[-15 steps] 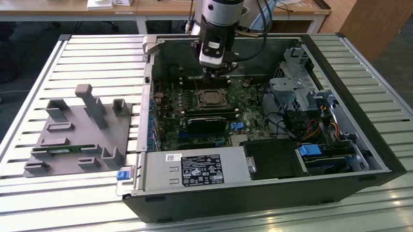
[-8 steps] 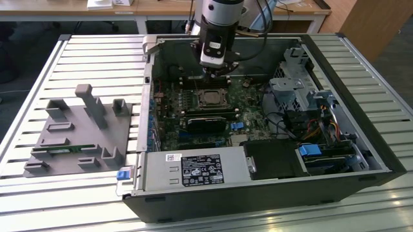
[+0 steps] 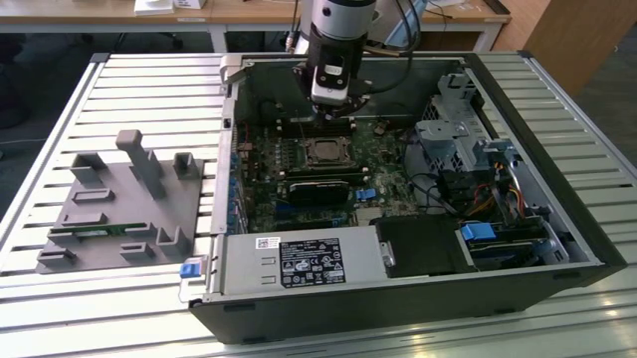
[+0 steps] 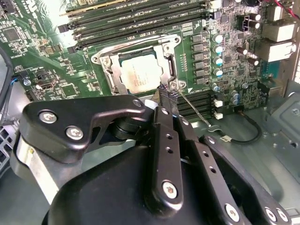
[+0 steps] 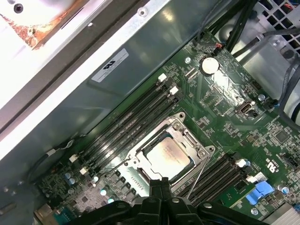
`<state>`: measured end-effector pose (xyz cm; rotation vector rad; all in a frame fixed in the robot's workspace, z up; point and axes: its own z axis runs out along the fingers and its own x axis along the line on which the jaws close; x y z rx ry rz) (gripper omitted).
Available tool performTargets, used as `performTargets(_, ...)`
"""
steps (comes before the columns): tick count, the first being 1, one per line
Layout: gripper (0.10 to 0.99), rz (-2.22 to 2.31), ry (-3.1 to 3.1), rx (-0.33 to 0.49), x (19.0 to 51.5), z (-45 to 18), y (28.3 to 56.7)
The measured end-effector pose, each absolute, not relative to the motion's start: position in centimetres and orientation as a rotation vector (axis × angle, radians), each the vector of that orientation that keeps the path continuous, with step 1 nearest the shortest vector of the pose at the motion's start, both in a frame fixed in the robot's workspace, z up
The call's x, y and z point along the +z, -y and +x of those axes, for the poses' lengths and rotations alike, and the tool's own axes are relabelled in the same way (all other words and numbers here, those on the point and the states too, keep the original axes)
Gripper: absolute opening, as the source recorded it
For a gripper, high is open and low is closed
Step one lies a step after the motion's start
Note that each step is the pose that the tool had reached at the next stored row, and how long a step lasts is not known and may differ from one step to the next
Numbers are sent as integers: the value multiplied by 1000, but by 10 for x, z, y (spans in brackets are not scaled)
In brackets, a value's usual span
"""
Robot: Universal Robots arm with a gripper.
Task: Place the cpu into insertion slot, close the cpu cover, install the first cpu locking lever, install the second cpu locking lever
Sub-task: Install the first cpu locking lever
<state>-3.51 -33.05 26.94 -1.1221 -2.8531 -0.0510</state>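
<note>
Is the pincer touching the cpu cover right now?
Cannot tell. In both wrist views the tip of the pincer overlaps a corner of the cpu cover, but no contact or gap shows plainly.

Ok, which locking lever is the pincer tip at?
The lever sticking out across the memory slots; the other lies tucked along the cover's opposite edge.

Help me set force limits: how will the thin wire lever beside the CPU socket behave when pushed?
The lever is a slim bare metal rod, so it will probably flex and spring back. Its smooth round wire looks apt to slip off the shut hand. One end meets the cpu cover's corner, so it likely pivots, not slides.
</note>
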Motion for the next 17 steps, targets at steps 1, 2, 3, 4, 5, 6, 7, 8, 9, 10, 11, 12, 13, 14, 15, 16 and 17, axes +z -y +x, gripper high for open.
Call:
performTargets(1,106,-1115,2856,-51,269,-35,330)
performTargets(2,106,-1108,2859,-51,269,-35,330)
performTargets(3,106,-1100,2861,-50,269,-35,330)
performTargets(4,106,-1092,2864,-50,269,-35,330)
performTargets(5,106,-1083,2868,-50,269,-35,330)
performTargets(6,106,-1075,2871,-49,269,-35,330)
performTargets(7,106,-1065,2874,-49,269,-35,330)
performTargets(8,106,-1057,2877,-48,269,-35,330)
performTargets(9,106,-1048,2880,-48,269,-35,330)
performTargets(10,106,-1039,2884,-48,269,-35,330)
performTargets(11,106,-1031,2886,-47,269,-35,330)
performTargets(12,106,-1024,2889,-47,269,-35,330)
performTargets(13,106,-1017,2891,-47,269,-35,330)
performTargets(14,106,-1011,2893,-47,269,-35,330)
performTargets(15,106,-1003,2896,-46,269,-35,330)
performTargets(16,106,-994,2899,-46,269,-35,330)
performTargets(17,106,-983,2902,-45,269,-35,330)
